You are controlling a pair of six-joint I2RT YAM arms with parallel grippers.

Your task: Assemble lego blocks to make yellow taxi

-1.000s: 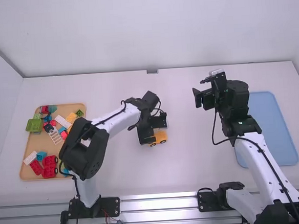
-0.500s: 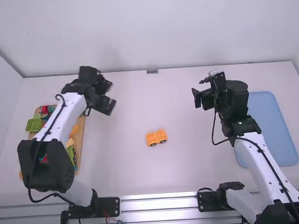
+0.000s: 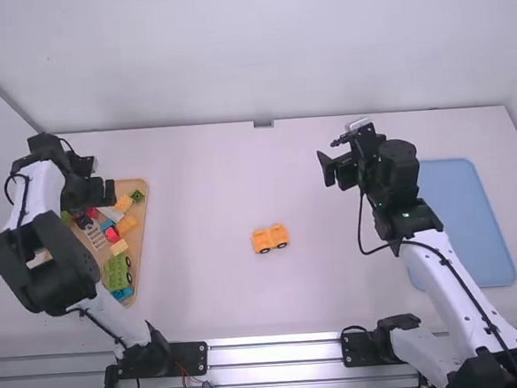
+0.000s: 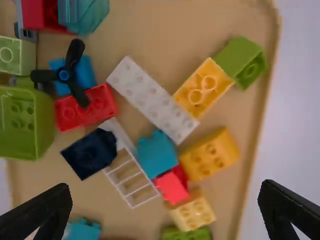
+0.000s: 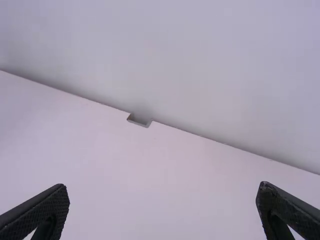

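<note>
Left arm (image 3: pixel 35 194) and right arm (image 3: pixel 445 265) match: white links, chunky black joint housings. Black cable (image 3: pixel 361 222) loops off the right one's wrist, runs along its link. Right gripper (image 3: pixel 335 169) is black too — mesh-textured fingers (image 5: pixel 42 211), rounded tips.

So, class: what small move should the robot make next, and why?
Probably lower the left gripper toward the yellow brick beside the teal one: its fingers are open and empty above the brick tray, while the wheeled yellow base stands apart, likely awaiting more yellow parts.
</note>
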